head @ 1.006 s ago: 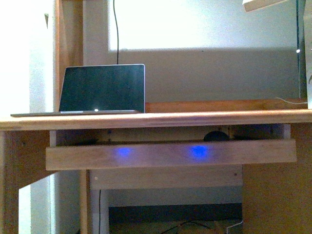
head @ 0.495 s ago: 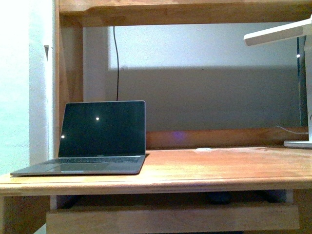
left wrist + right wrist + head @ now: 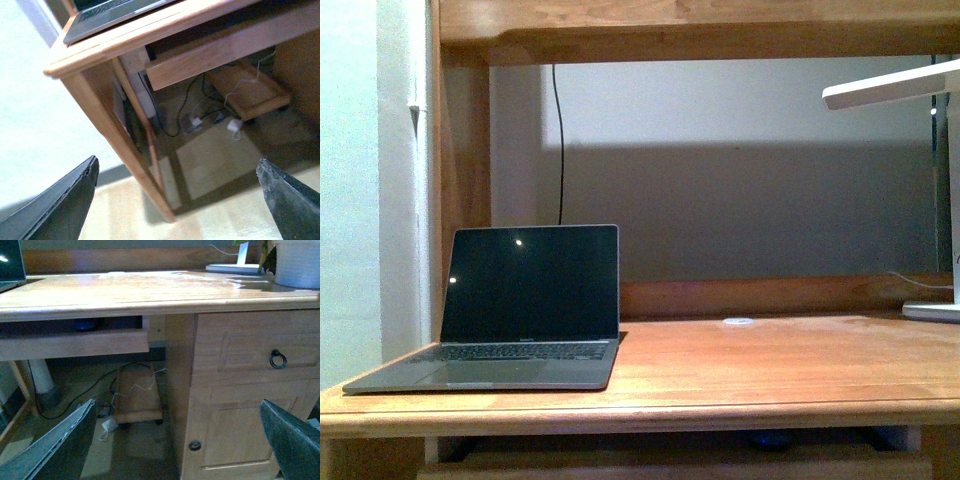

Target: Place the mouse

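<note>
The mouse is a small dark dome lying in the pull-out tray under the desktop. In the front view only a dark sliver of the mouse shows below the desk's front edge. My right gripper is open and holds nothing; it hangs low in front of the desk, well below and apart from the mouse. My left gripper is also open and holds nothing, down by the desk's left leg over the floor. Neither arm appears in the front view.
An open laptop sits on the desktop's left, with a small white disc near the back and a lamp base at right. A drawer with a ring handle and a cabinet door fill the desk's right side. Cables and a low wooden trolley lie underneath.
The front view has risen: the desktop now shows from above and the tray with the mouse has sunk to the bottom edge. The blue glows on the tray front are out of view.
</note>
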`<state>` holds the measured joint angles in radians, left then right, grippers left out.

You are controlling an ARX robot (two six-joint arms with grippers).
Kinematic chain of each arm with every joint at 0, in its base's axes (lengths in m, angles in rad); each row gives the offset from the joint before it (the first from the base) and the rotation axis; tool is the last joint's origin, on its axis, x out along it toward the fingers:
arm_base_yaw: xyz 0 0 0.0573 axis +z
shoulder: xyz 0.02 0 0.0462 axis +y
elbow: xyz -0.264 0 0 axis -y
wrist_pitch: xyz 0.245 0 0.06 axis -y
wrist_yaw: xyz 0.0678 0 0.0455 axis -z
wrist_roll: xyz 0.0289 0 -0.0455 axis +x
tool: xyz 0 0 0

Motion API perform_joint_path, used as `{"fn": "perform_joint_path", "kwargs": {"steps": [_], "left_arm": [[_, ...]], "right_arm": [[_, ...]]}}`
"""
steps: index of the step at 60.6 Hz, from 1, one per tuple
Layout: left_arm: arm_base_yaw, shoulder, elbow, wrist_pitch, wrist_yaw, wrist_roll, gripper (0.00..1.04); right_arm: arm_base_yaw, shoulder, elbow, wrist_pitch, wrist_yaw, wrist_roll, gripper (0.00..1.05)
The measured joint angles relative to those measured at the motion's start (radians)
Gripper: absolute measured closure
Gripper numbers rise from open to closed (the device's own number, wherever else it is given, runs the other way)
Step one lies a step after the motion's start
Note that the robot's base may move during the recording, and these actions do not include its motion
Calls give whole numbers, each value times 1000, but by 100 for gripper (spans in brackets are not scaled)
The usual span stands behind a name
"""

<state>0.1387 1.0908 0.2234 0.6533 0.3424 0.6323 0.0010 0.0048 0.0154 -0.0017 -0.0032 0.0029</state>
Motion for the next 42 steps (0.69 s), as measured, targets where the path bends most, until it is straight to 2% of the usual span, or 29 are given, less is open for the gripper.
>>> {"fn": "perform_joint_path", "kwargs": {"steps": [5, 9, 14, 32, 42], "left_arm": [[8, 283, 45, 263, 29, 284, 8], [8, 485, 106, 415, 49, 501, 8], [-2, 708, 204, 525, 56, 718, 8], [-41, 973, 509, 553, 102, 906, 8], [-58, 1044, 659, 475, 100, 925, 8]], "right_arm": [[0, 0, 0, 0, 0, 0, 7], [0, 0, 0, 0, 0, 0, 7], [0, 0, 0, 0, 0, 0, 7], [0, 0, 0, 0, 0, 0, 7], [0, 0, 0, 0, 0, 0, 7]]}}
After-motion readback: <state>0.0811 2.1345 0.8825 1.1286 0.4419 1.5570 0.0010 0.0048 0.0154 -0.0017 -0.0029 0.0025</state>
